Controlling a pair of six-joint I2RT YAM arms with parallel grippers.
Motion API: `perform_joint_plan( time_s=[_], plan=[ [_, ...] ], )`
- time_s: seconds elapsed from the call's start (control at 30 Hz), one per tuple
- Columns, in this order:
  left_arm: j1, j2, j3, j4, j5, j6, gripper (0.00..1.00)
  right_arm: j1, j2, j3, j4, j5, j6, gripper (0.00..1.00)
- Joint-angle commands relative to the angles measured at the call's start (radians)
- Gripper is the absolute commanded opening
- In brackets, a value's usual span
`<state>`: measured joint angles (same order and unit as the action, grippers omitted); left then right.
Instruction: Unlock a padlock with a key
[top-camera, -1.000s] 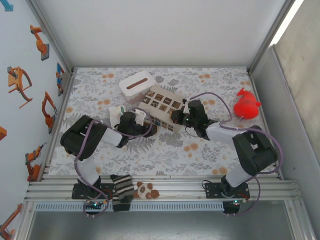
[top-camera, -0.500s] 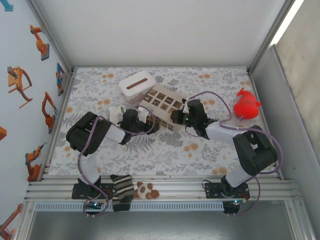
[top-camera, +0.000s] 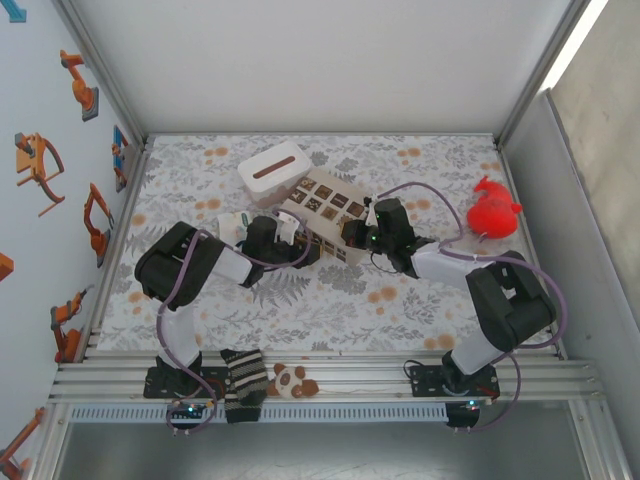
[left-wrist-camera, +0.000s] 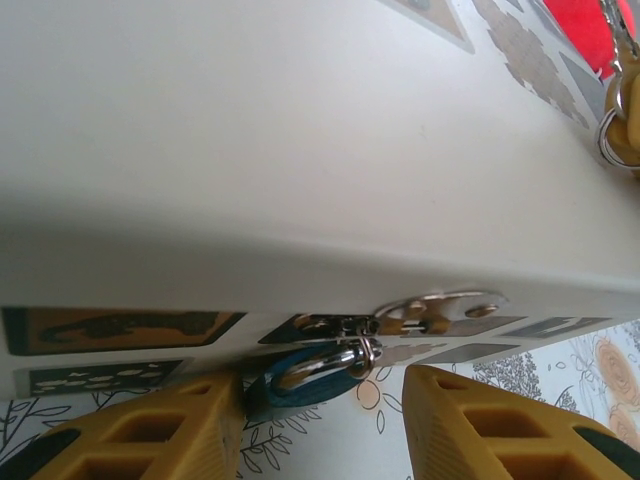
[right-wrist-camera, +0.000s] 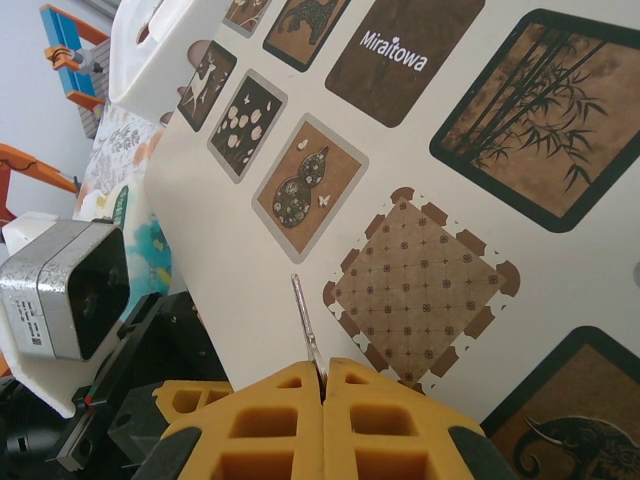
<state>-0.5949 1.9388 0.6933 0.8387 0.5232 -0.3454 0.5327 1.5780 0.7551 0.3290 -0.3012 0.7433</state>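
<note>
In the overhead view the left arm (top-camera: 185, 265) rises from its base at 7 o'clock on the table (top-camera: 330, 295) and folds sharply at the elbow. Its forearm runs low toward 3 o'clock, so the left gripper (top-camera: 301, 250) sits at the near-left corner of the beige box (top-camera: 325, 208). The right arm (top-camera: 505, 300) stands at 5 o'clock with its elbow bent and its forearm stretched toward 10 o'clock. The right gripper (top-camera: 357, 236) meets the box's near-right edge.

In the left wrist view the yellow fingers (left-wrist-camera: 150, 430) stand apart and grip nothing. Between them lies a blue oval piece (left-wrist-camera: 290, 388) with a silver loop through it, close to the 7 o'clock finger, clear of the other, and just under the box's lower edge. A silver hasp (left-wrist-camera: 435, 303) sits on that edge at 4 o'clock. At the 2 o'clock edge, past the box's far corner, show the right gripper's yellow fingertips with silver rings. The frame cuts them off; the padlock is the blue piece.

In the right wrist view that gripper's fingers are pressed together on a thin silver blade (right-wrist-camera: 305, 320), which sticks up toward 12 o'clock against the box's printed face. Seen edge-on, it cannot be confirmed as the key. One word is legible — "Miraitowa", white on a brown panel (right-wrist-camera: 400, 45) at 12 o'clock. Neighbouring panels carry bamboo, a gourd and blossoms.
</note>
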Motion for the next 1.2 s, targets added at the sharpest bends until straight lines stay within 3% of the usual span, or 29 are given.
perform_joint_plan(
  time_s=[0.0,0.6,1.17],
  plan=[
    [-0.006,0.023,0.020,0.011,0.041,-0.044,0.45,0.009,-0.003,0.003,-0.052,0.013,-0.009,0.00],
    [-0.020,0.021,0.026,0.021,-0.001,-0.074,0.40,0.009,-0.016,-0.006,-0.047,0.013,-0.006,0.00],
    [-0.023,-0.016,0.041,-0.036,-0.009,-0.074,0.29,0.016,-0.085,0.006,-0.086,0.007,-0.007,0.00]
  ],
)
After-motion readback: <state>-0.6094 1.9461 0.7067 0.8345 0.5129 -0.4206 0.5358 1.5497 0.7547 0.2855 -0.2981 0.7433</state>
